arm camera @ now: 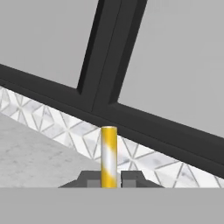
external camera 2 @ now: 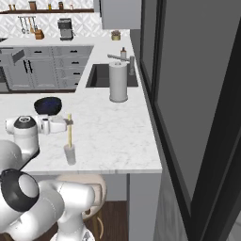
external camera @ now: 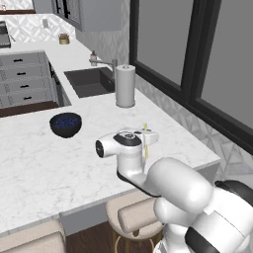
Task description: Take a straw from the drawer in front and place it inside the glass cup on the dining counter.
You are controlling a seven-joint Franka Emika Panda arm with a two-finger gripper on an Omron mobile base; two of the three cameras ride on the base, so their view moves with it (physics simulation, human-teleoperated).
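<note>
base views flank arm, share dining counter (external camera: 44, 168); hand view close.

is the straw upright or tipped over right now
Upright. In the right base view the straw stands vertical with its lower end not yet in the glass cup, and the gripper is shut on it.

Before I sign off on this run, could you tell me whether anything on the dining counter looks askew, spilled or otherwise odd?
Nothing stands out. The straw is held upright, not yet in the glass cup near the dining counter edge, with the gripper jaws closed on it. The blue bowl and paper-towel roll sit upright, with no spill.
</note>
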